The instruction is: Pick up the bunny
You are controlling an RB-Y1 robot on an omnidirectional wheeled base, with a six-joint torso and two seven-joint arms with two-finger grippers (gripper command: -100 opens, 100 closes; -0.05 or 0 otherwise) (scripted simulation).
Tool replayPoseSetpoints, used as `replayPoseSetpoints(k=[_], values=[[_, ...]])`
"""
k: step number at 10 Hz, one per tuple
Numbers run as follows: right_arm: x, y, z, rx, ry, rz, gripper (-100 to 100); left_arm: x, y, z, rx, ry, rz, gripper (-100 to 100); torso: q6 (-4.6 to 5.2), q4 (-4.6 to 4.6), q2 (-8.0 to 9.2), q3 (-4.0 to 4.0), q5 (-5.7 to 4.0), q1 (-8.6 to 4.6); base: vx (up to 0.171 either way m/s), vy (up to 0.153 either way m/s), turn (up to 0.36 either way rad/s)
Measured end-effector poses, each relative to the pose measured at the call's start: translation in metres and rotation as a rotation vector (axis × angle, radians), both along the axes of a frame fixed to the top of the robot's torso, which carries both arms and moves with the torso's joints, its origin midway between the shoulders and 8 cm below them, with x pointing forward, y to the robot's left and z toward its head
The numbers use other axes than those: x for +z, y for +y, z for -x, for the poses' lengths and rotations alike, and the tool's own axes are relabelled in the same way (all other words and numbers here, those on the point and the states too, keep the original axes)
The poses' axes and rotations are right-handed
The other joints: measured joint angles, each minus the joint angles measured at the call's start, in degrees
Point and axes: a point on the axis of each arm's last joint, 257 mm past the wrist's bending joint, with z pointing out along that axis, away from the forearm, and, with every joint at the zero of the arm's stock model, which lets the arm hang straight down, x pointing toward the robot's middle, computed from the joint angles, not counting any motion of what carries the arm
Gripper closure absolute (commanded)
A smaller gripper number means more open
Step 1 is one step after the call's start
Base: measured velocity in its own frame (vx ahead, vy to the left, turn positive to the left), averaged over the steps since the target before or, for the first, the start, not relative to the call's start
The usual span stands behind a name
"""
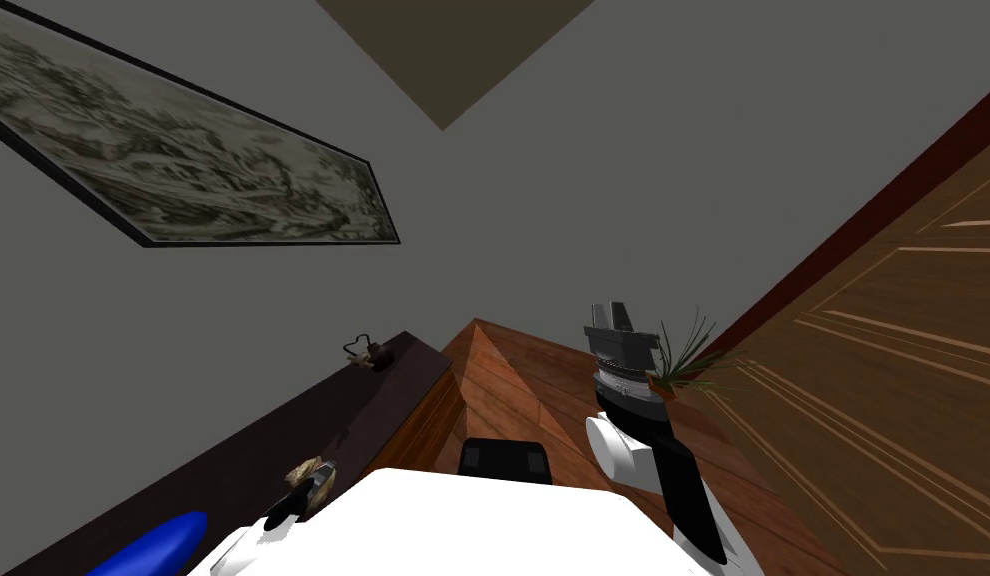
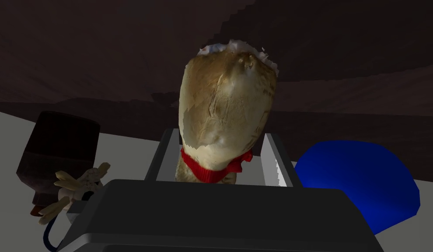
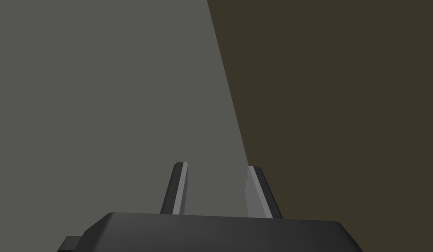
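A grey wall (image 1: 583, 200) with a long framed picture (image 1: 203, 160) rises behind a dark sideboard (image 1: 233, 470), whose flat top runs along the wall. A wooden floor (image 1: 523, 380) lies beside the sideboard. Across that floor, well apart from the sideboard, stands a brown panelled wooden surface (image 1: 883, 350) with a small potted plant (image 1: 683, 362) at its foot. The bunny (image 2: 224, 109) is over the sideboard's near stretch, at its front edge. It is tan and mottled, with a red band around its neck, and it stands upright between the left gripper's fingers. The two grey fingers (image 2: 167, 153) stand open on either side of the bunny, with a clear gap on the right, so the jaws have not closed on it. A rounded blue object (image 2: 360, 183) lies near the bunny on the sideboard's nearer end. Farther along the sideboard sits a dark box (image 2: 58, 153), with a small pale figure (image 2: 75, 188) just beside it. The right gripper (image 3: 215, 166) is held up over the wooden floor, well apart from the sideboard. Its jaws stand part-way apart with nothing between them.
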Motion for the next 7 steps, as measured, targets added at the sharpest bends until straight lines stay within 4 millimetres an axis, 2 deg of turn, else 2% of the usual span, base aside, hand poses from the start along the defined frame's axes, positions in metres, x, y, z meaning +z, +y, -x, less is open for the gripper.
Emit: replayPoseSetpoints(k=[7], values=[[0.000, 0.000, 0.000, 0.000, 0.000, 0.000, 0, 0.000, -0.035, -0.024, -0.026, 0.008, 0.009, 100, -0.06, -0.04, -0.02, -0.03, 0.14, 0.01, -0.020, 0.035, 0.035]])
